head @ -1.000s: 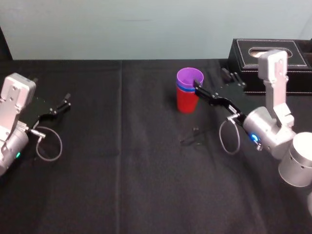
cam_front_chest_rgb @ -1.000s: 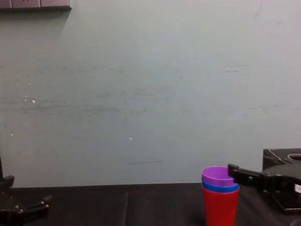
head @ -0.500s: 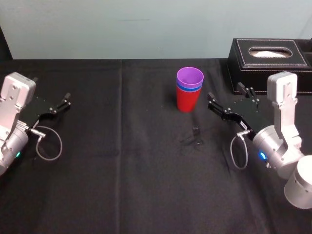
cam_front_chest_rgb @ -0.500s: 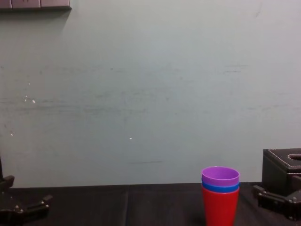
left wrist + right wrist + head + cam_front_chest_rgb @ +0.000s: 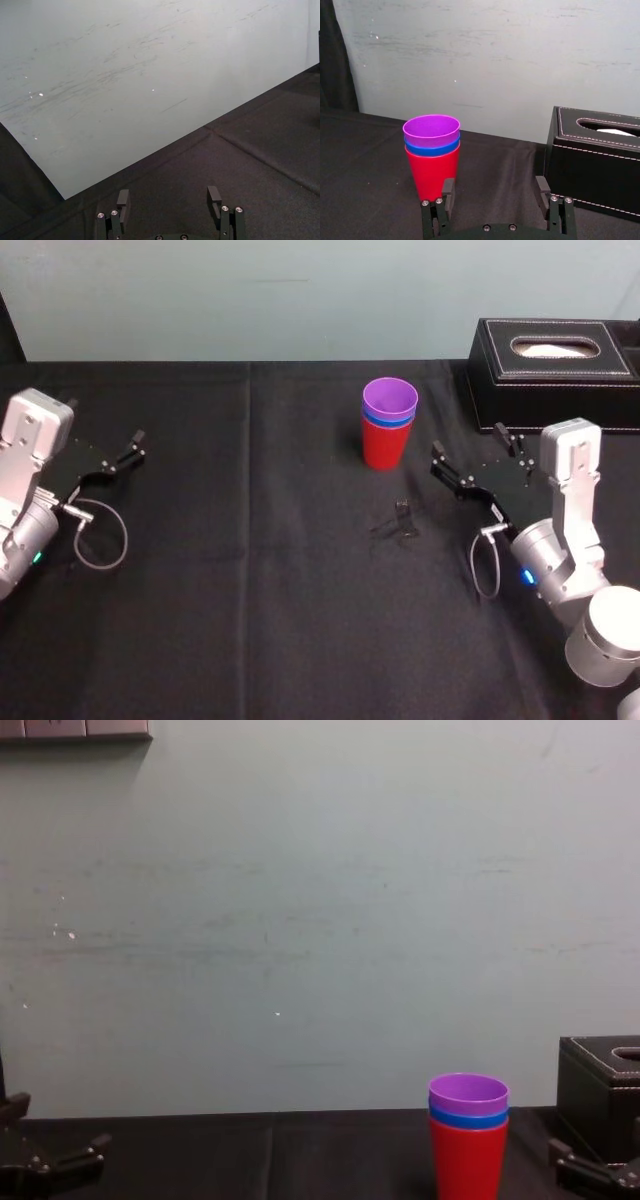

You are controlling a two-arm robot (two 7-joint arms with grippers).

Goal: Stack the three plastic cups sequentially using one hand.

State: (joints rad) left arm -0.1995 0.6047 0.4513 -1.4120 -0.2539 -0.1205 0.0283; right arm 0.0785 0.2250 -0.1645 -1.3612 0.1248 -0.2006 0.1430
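**Three cups (image 5: 387, 426) stacked, right gripper (image 5: 468, 443) open beside them**

We see a black cloth-covered table (image 5: 250, 590) against a pale wall (image 5: 300, 920). The three cups stand upright on it as one nested stack. The red cup (image 5: 384, 448) is at the bottom and rests on the cloth. The blue cup (image 5: 388, 422) sits inside it, with only a thin band of its rim showing. The purple cup (image 5: 390, 400) sits inside the blue one on top, its mouth open upward.

The right gripper hangs to the right of the stack and a little nearer the robot. It is clear of the cups and touches none of them. Its jaws are apart with nothing between them. From the right wrist view we look out between its two fingers (image 5: 448, 191) at the stack, which stands off to one side of the gap.

A black box (image 5: 555, 358) with white stitching sits to the right of the stack, slightly farther from the robot and well apart from the cups.

A small dark object (image 5: 402, 510) lies on the cloth just in front of the stack, on the robot's side. We cannot tell what it is.

The left gripper (image 5: 168, 199) is parked low over the cloth, far to the left of the stack. Its jaws are also apart and hold nothing.
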